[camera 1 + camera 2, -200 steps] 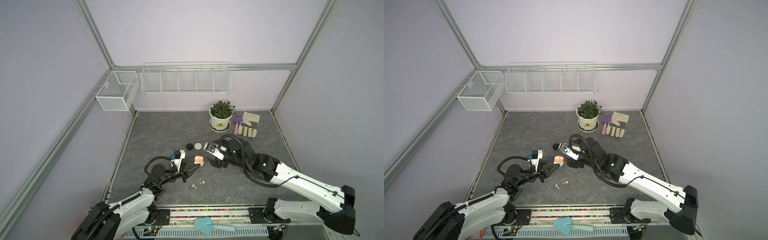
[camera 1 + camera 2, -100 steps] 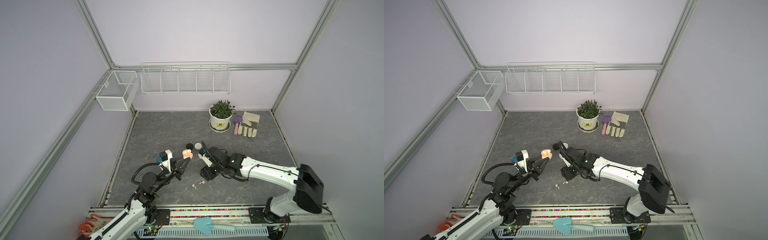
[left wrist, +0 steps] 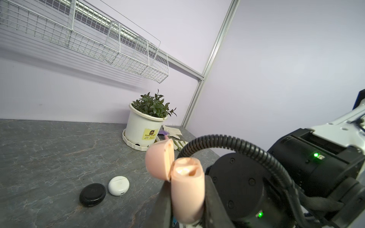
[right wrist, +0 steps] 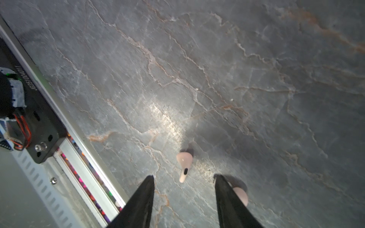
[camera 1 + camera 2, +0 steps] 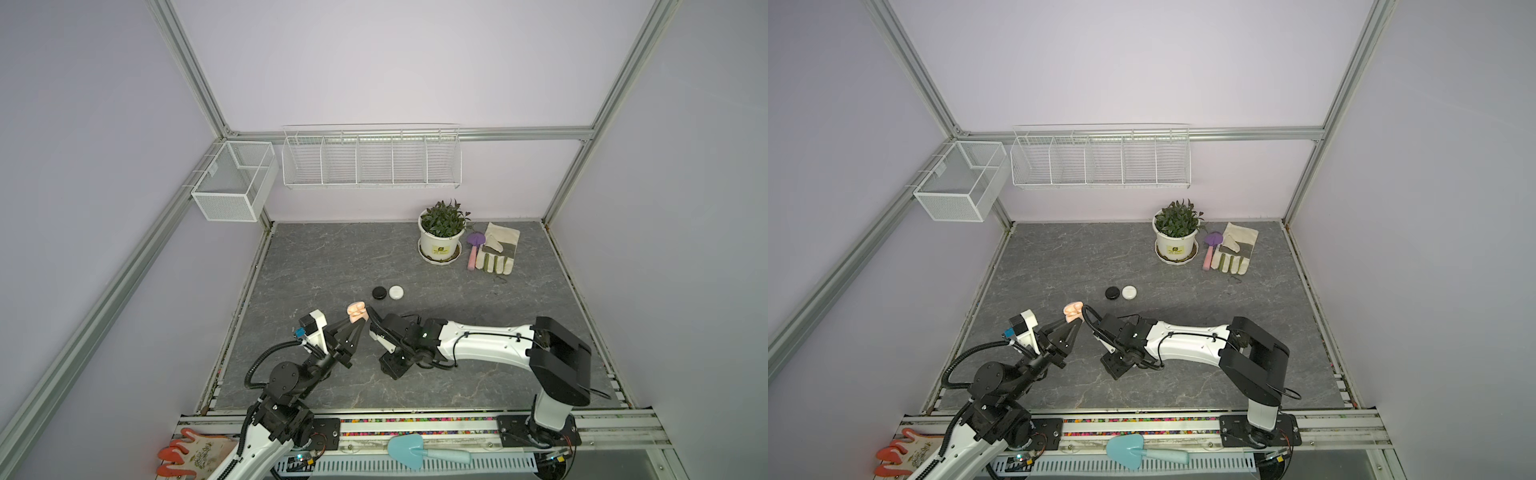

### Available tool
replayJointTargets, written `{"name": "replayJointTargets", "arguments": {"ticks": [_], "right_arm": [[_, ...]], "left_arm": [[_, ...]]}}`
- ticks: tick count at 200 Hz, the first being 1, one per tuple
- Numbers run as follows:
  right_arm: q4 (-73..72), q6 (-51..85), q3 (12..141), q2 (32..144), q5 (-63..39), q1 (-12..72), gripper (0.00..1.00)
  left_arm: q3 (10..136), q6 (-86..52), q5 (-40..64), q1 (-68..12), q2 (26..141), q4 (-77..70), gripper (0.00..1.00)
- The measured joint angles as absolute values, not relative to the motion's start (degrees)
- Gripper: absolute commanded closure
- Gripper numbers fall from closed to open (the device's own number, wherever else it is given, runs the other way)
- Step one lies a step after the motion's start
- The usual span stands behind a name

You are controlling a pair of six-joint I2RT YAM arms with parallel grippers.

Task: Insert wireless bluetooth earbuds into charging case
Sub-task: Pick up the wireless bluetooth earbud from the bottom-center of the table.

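Note:
My left gripper (image 5: pixel 358 327) (image 3: pixel 187 199) is shut on the pale pink charging case (image 5: pixel 357 312) (image 5: pixel 1073 312) (image 3: pixel 187 190) and holds it above the table, upright with its lid hinged open. My right gripper (image 5: pixel 394 371) (image 5: pixel 1115 370) (image 4: pixel 184 177) points down at the table, open. One pale pink earbud (image 4: pixel 184 162) lies on the stone just ahead of its tips, stem reaching between them, untouched. A second pink earbud (image 4: pixel 241 195) peeks out behind one finger (image 4: pixel 227 199). Both top views hide the earbuds under the right arm.
A black puck (image 5: pixel 379 293) and a white puck (image 5: pixel 396 291) lie side by side behind the raised case. At the back right are a potted plant (image 5: pixel 441 241), a purple trowel (image 5: pixel 473 245) and a work glove (image 5: pixel 496 253). The front rail (image 4: pixel 79 138) runs close by.
The left gripper has raised the pink case a little higher and carried it leftward. The right arm has swung forward and down over the earbuds, its jaws narrowing.

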State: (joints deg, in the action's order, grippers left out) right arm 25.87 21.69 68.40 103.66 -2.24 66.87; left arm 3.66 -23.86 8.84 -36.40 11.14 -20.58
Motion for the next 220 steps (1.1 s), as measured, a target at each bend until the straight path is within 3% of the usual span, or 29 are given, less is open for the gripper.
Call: {"name": "replayJointTargets", "arguments": {"ticks": [220], "right_arm": [[29.15,24.45,73.23,111.63,4.67,69.84,0.67]], "left_arm": [[2.33,-23.97,7.73,-36.38,6.07,-11.6,1.0]]}}
